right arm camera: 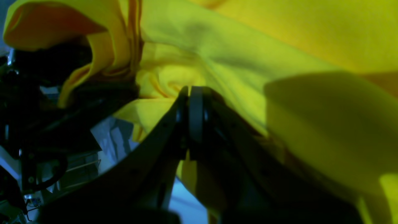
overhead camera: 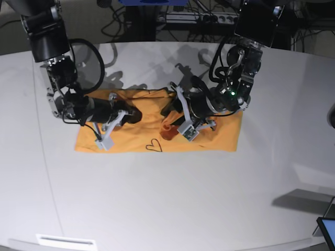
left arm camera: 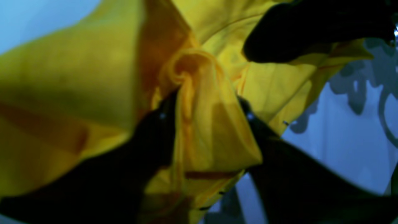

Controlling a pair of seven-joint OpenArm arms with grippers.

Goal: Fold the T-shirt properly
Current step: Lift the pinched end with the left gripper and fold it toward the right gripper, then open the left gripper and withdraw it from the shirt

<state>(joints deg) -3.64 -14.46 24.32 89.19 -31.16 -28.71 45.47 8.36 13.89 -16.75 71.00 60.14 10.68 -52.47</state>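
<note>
**Both pincers at the T-shirt, mid-table**

The T-shirt (overhead camera: 209,137) lies spread on the white table (overhead camera: 157,209), roughly in the middle, orange-yellow, long side running across the base view. A small dark heart outline (overhead camera: 153,146) shows near its front edge.

My left pincer (left arm camera: 205,115) sits over the middle of the cloth. Its jaws stand apart, with a bunched fold of fabric between them; a rolled hem curls just above the tips. The fabric touches both inner faces, so I can't tell if it is a loose grip or just a gap.

My right pincer (right arm camera: 190,93) lies low over the other end of the shirt. Jaws pressed together, pinching a twisted bit of yellow cloth at the tips. Fabric lies beneath it.
</note>
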